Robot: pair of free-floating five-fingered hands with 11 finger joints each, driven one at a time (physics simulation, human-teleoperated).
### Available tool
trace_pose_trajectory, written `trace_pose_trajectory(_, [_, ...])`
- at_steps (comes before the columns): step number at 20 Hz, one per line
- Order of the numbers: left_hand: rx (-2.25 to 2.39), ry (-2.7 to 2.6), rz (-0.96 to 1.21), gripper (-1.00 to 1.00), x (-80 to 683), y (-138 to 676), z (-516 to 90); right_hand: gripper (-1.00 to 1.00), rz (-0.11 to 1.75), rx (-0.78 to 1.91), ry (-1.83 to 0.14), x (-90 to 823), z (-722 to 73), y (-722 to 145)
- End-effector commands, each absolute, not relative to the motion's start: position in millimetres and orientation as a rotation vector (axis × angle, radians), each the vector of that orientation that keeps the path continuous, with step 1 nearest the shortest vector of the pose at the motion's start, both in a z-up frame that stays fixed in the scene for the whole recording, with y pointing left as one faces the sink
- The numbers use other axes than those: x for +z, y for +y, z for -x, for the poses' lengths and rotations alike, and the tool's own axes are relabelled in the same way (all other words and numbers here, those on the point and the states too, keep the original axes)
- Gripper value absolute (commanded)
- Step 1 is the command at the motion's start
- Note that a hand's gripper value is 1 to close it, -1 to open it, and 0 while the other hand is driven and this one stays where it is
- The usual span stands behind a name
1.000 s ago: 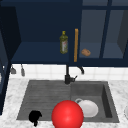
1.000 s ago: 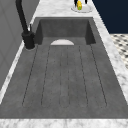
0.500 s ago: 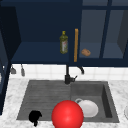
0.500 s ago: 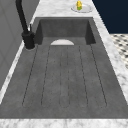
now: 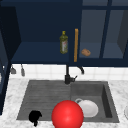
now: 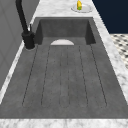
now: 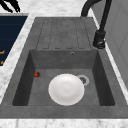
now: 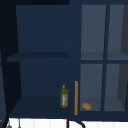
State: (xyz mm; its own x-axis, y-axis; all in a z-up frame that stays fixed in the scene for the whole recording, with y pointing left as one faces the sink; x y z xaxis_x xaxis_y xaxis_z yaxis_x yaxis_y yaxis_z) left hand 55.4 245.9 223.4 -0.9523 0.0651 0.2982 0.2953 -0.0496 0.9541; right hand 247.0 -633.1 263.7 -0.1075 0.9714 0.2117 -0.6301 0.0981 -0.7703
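Observation:
My left hand (image 5: pixel 35 117) hangs low over the front left corner of the draining board (image 5: pixel 42 100), holding nothing. In the right side view the same hand (image 7: pixel 10 5) shows at the far left corner, its fingers spread and relaxed. A big red ball (image 5: pixel 67 115) sits at the front middle, covering part of the sink's front rim. A white plate (image 5: pixel 89 108) lies flat in the basin (image 7: pixel 37 85), beside the drain (image 7: pixel 83 80). A small red thing (image 7: pixel 37 74) rests on the basin floor near its front wall.
A black tap (image 5: pixel 68 76) stands behind the sink. In the open cabinet above stand an oil bottle (image 8: pixel 64 97) and a brown bun (image 8: pixel 86 106), beside an orange door handle (image 8: pixel 76 97). A dish holding something yellow (image 6: pixel 80 6) sits on the counter right of the sink.

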Motion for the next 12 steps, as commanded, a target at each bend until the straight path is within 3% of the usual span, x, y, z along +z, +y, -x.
trace_pose_trajectory(1, [-2.13, -2.047, 0.393, 0.0, 223.4, 245.9, -55.4, -1.0, 0.536, 1.426, -0.909, 272.9, -227.9, -610.8])
trace_pose_trajectory(12, [-2.13, -2.047, 0.393, 0.0, 223.4, 245.9, -55.4, -1.0, 0.463, 1.444, -0.912, 268.4, -222.6, -580.4])
